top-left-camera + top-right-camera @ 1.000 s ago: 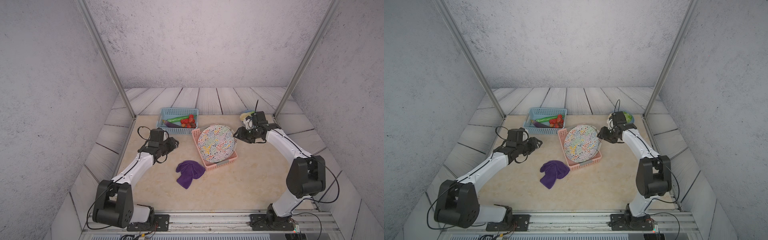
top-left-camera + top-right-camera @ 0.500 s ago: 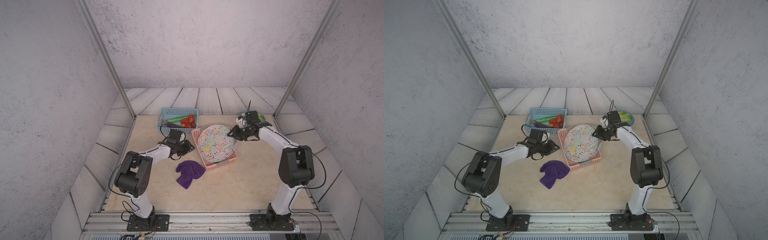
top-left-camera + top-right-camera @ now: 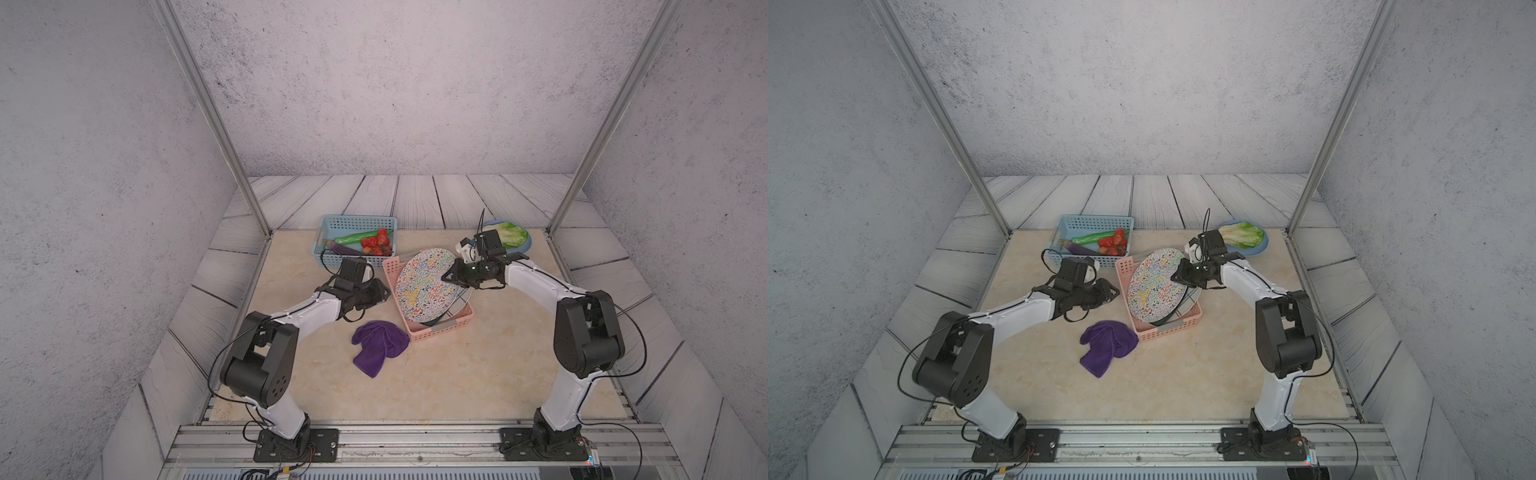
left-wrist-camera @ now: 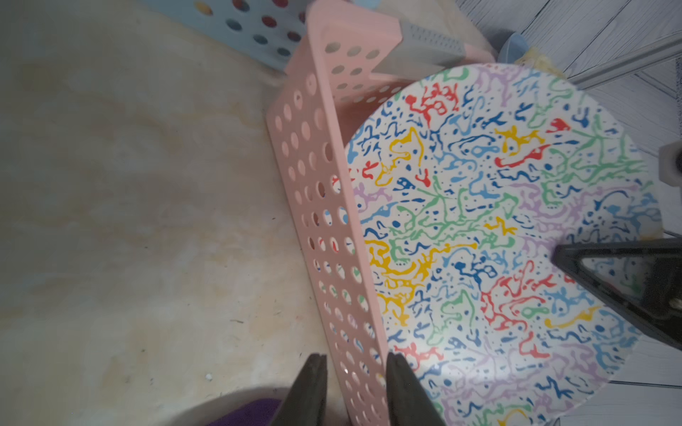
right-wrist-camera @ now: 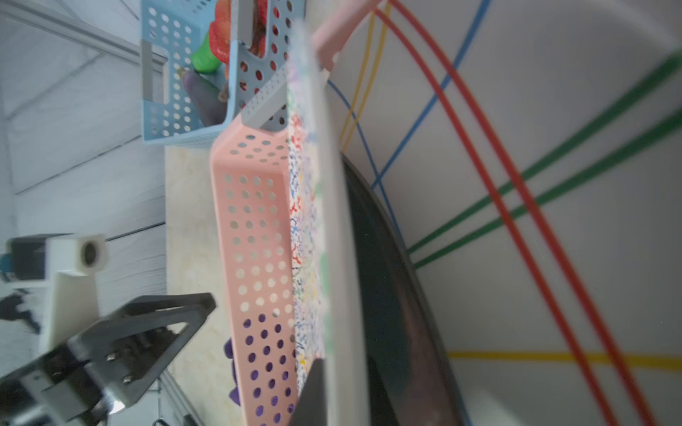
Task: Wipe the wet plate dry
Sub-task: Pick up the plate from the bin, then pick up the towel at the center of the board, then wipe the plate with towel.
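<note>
A plate (image 3: 428, 286) (image 3: 1156, 286) with coloured squiggles stands tilted on edge in a pink basket (image 3: 440, 330) (image 3: 1167, 330) in both top views. My right gripper (image 3: 446, 277) (image 3: 1177, 276) is shut on the plate's upper right rim. In the right wrist view one finger (image 5: 313, 391) lies against the patterned face, and the other shows behind the plate (image 5: 332, 221). My left gripper (image 3: 384, 293) (image 4: 356, 359) is part open beside the pink basket's left wall (image 4: 324, 166). A purple cloth (image 3: 380, 340) (image 3: 1106, 343) lies crumpled on the table in front of the basket.
Behind the patterned plate, a dark plate (image 5: 387, 295) and a white plate with coloured lines (image 5: 553, 184) lean in the same basket. A blue basket of vegetables (image 3: 353, 226) stands behind the left gripper. A blue dish of lettuce (image 3: 509, 235) sits behind the right arm.
The left arm reached right to the pink basket. The right gripper moved onto the plate's rim and closed on it.
</note>
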{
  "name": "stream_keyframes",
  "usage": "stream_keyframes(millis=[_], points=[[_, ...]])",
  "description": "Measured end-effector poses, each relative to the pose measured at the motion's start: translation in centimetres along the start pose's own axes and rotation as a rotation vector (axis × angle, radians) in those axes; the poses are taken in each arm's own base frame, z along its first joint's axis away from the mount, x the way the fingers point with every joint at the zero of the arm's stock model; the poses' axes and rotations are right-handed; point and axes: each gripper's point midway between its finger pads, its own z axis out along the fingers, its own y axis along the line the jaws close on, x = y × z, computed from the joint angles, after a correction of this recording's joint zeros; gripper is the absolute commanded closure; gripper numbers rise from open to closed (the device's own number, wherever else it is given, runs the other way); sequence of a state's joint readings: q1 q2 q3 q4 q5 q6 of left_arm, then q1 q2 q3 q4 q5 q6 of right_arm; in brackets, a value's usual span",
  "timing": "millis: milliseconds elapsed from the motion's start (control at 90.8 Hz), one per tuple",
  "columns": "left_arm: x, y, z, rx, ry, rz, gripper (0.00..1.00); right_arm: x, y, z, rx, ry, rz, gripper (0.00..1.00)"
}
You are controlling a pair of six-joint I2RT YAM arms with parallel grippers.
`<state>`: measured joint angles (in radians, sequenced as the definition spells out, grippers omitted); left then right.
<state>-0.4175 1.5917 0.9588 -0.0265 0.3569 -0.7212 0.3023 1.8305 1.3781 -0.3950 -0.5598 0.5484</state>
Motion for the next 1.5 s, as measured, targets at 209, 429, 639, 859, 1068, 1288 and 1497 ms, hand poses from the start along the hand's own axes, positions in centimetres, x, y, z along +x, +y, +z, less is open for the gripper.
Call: stream_keyframes(millis=[209,429,639,859,1068,1288,1497], points=[[1.5,-0.6,-5.8,-0.087,-0.109,0.140,0.63,-0.4,2.3,-3.5,0.020,-0.080,-0.049,0.99],[7.3,0.9,-5.6,-0.256,-0.010,0.359,0.48,0.2,6.5,-12.5,-0.016,-0.301,-0.128,0.99],[11.1,5.1,-1.5,-0.377,0.151,0.419,0.15,2.2,7.5,-15.7,-0.043,-0.355,-0.131,1.00],[11.8,7.1,0.9,-0.445,0.168,0.368,1.00,4.5,6.4,-15.9,-0.022,-0.318,-0.095,1.00],[9.2,4.6,-4.4,-0.420,0.060,0.308,1.00,6.0,5.9,-15.5,-0.053,-0.297,-0.054,1.00],[0.1,-10.2,-20.3,0.060,-0.420,0.342,1.00,7.7,6.5,-13.9,-0.210,-0.271,0.055,1.00],[1.6,-13.8,-16.0,0.166,-0.257,0.421,1.00,8.6,9.4,-13.8,-0.370,-0.287,0.108,1.00]])
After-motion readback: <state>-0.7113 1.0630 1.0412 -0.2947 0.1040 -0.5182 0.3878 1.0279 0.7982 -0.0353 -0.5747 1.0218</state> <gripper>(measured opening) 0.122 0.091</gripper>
